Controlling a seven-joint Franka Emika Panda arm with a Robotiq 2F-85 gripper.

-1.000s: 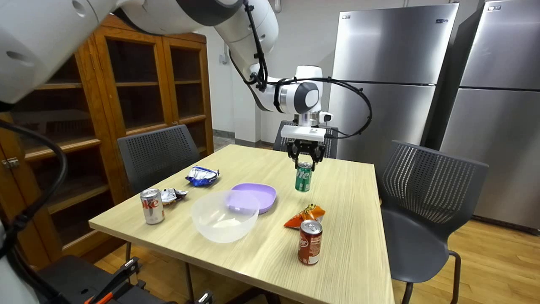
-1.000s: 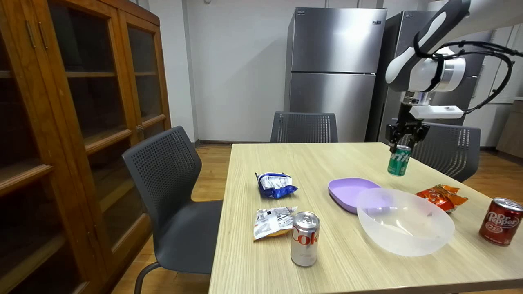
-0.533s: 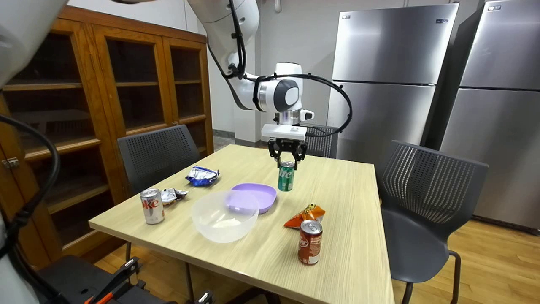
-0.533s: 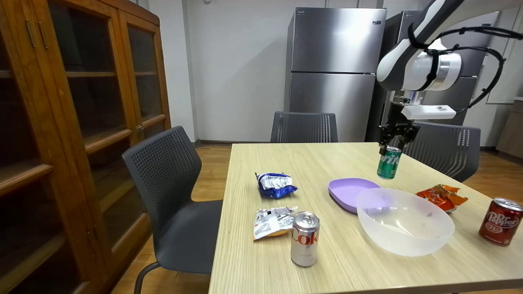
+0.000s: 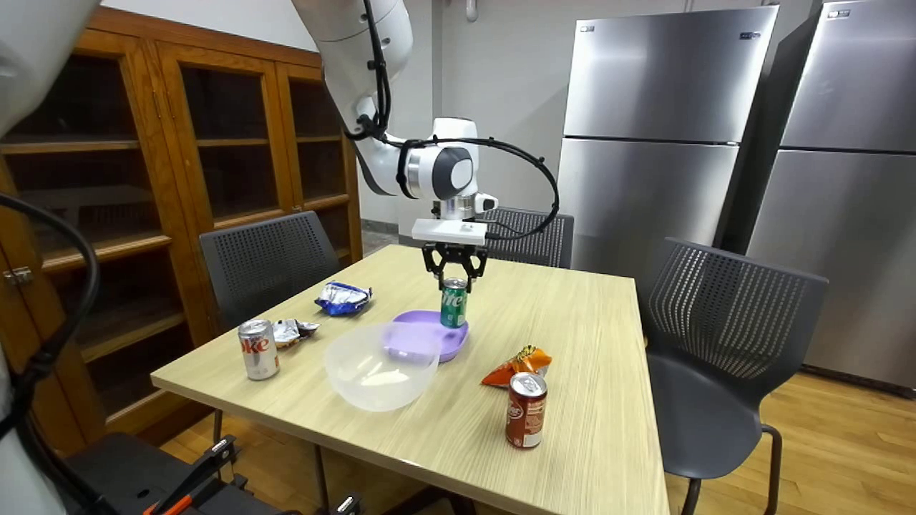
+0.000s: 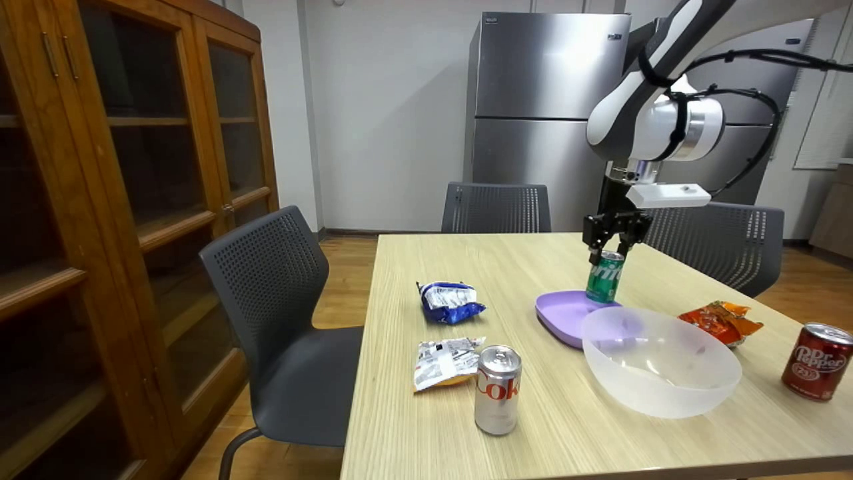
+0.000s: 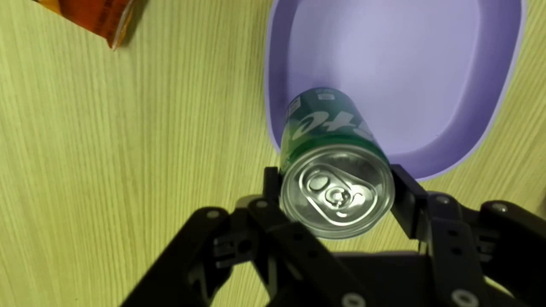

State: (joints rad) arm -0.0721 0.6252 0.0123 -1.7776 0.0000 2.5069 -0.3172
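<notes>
My gripper [image 7: 337, 189] is shut on a green Sprite can [image 7: 326, 123], with one finger on each side of its silver top. The can is upright in both exterior views [image 5: 454, 309] [image 6: 604, 283], held below the gripper [image 5: 455, 285]. Its lower end is over the edge of a purple plate [image 7: 396, 64]. I cannot tell whether the can's bottom touches the plate. The plate also shows in an exterior view [image 6: 563, 313], partly behind a frosted translucent bowl [image 6: 660, 397]. An orange snack bag [image 7: 96, 17] lies on the table to the left in the wrist view.
On the table [image 5: 572, 315] stand a red Dr Pepper can [image 5: 526, 418] and a silver Diet Coke can [image 5: 258, 350]. A blue-and-white bag [image 6: 450, 303] and a silver bag [image 6: 445, 363] lie near the Coke can. Chairs [image 5: 730, 329] surround the table.
My gripper has carried the Sprite can left in both exterior views, from beside the plate to over its edge. In the last half second it has also come lower. The other objects have not moved.
</notes>
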